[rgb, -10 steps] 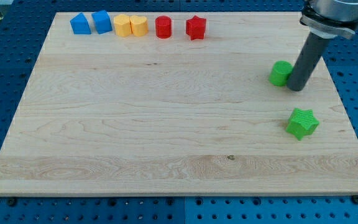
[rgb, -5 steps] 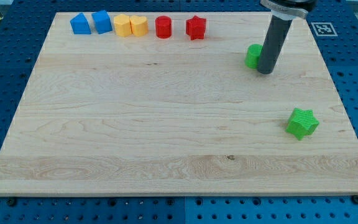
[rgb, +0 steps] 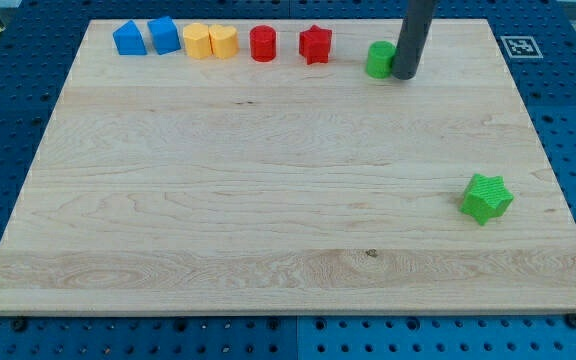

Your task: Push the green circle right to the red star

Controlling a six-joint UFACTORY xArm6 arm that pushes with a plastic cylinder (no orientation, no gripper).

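Eight blocks sit on the desk (rgb: 268, 220): two blue, two yellow, two red and two green. The green circle (rgb: 378, 59) lies near the view's top, right of the red star (rgb: 314, 44) with a gap between them, and my tip (rgb: 404, 75) touches its right side (the rod hides that edge). There are no fingers to open or close. The green star (rgb: 486, 197) sits well apart, lower right.

Eight blocks on the surface (rgb: 268, 200): two blue blocks (rgb: 128, 39) (rgb: 163, 35), two yellow blocks (rgb: 197, 42) (rgb: 224, 42), one red circle (rgb: 263, 44), one red star (rgb: 315, 44), one green circle (rgb: 378, 60), one green star (rgb: 486, 198).
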